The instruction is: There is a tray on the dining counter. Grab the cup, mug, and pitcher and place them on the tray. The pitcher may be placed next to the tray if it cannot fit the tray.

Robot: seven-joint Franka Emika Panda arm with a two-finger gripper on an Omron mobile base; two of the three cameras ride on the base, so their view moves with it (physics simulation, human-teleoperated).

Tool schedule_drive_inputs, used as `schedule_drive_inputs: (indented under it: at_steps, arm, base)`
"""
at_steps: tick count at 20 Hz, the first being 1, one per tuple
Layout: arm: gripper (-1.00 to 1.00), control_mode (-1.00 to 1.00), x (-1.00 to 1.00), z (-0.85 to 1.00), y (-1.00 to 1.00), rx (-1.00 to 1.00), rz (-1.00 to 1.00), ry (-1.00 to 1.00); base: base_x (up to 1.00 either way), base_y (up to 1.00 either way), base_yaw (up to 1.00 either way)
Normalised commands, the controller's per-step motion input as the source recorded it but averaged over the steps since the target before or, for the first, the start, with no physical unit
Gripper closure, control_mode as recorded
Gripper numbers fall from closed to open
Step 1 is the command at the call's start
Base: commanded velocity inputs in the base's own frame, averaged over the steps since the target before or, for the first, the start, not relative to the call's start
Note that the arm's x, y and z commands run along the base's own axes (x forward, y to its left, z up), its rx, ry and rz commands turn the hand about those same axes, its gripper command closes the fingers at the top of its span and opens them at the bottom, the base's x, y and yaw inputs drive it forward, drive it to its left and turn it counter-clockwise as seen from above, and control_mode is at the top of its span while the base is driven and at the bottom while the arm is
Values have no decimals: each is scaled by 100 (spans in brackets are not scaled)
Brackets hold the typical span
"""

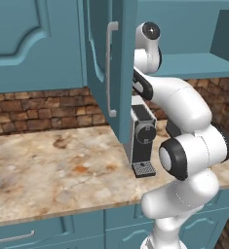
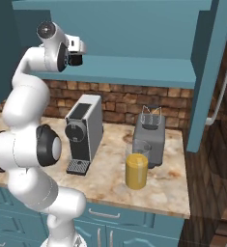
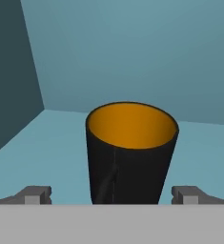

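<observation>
**Pincer spread at black mug in cabinet**

Pincer [image 3: 111, 195] spread wide, fingertips [image 3: 37, 194] flanking black mug [image 3: 131, 152], apart from it. Mug upright on teal cabinet shelf [image 3: 46, 157], orange interior showing. Glass pitcher [image 2: 136, 170] on marbled surface [image 2: 168, 185] beside toaster [image 2: 150, 139]. No legible writing anywhere.

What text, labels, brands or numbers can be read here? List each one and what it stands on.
None: no readable word, brand, number or sign.
Mug: plain black, orange inside, no print.
Coffee machine: a round dial on its front, no lettering legible.
Pitcher: clear glass, unmarked.
Toaster: plain grey.
</observation>
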Motion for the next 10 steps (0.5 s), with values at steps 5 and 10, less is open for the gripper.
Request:
schedule_drive_inputs:
  at_steps: [5, 10]
  arm:
    - [-100, -100, 7, 0, 0, 0, 0, 0]
    - [-100, -100, 3, 0, 0, 0, 0, 0]
  base:
    - [0, 0, 0]
    - [0, 0, 0]
